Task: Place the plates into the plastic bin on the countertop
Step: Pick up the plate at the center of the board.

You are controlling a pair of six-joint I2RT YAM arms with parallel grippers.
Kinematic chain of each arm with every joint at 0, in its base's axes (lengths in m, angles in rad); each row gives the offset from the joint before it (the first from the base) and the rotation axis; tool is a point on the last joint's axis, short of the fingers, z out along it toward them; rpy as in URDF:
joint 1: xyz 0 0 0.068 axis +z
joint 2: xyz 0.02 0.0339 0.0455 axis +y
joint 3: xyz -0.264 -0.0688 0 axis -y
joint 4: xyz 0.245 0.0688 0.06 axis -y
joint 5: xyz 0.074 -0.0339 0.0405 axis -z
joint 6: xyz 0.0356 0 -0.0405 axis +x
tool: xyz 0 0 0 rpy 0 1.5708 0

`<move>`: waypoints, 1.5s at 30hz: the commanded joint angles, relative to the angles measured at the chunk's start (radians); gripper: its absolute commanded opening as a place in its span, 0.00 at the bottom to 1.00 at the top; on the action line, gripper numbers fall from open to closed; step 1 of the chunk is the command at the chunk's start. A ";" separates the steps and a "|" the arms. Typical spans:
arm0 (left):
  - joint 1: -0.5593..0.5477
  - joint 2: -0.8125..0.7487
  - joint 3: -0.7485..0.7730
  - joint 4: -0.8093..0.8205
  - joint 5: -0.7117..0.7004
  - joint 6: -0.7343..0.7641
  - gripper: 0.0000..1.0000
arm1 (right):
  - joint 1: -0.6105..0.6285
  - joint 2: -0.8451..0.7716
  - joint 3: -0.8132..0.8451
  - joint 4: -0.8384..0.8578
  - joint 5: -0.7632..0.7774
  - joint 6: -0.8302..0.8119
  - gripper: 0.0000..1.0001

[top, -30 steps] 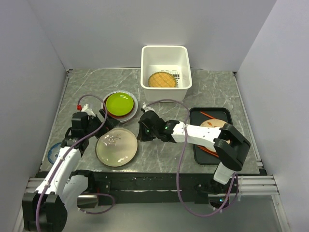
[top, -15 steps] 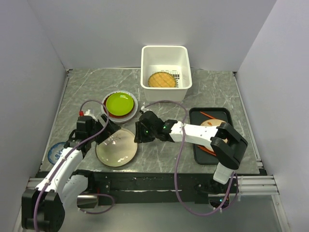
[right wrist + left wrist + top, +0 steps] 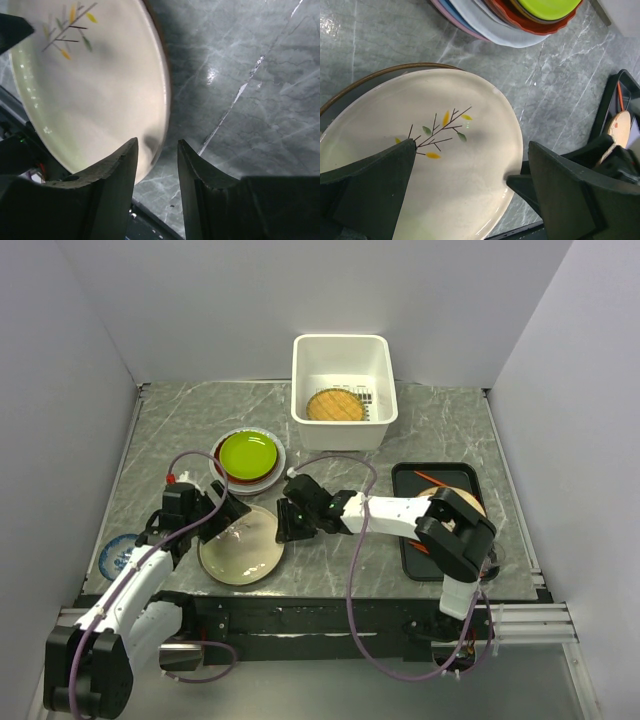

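left hand [image 3: 224,511]: wide open, above left part of round cream plate with leaf sprig [image 3: 238,550], atop another plate on grey marble counter [image 3: 330,562] | stack under lime green plate [image 3: 248,453]: just behind | right hand [image 3: 287,527]: half open, fingers astride cream plate's right rim | deep white plastic bin [image 3: 340,432]: far behind, well apart, holds woven tan plate [image 3: 334,405]

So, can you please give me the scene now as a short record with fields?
cream plate: on another plate on the countertop, near edge
left gripper: open wide, above the cream plate
right gripper: open, astride the cream plate's right rim
plastic bin: holds one woven tan plate
plate stack: lime green plate on top, outside the bin
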 commanded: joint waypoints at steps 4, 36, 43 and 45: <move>-0.007 -0.020 -0.008 0.046 0.002 -0.002 0.99 | -0.004 0.018 0.026 0.053 -0.008 0.014 0.36; -0.070 -0.022 -0.005 -0.019 -0.142 -0.027 0.99 | -0.067 -0.204 -0.066 -0.003 0.120 -0.019 0.01; -0.106 -0.025 -0.001 -0.084 -0.248 -0.074 0.99 | -0.073 -0.210 -0.079 0.000 0.120 -0.020 0.01; -0.112 -0.036 -0.002 -0.108 -0.282 -0.096 0.99 | -0.075 -0.207 -0.079 0.000 0.120 -0.020 0.02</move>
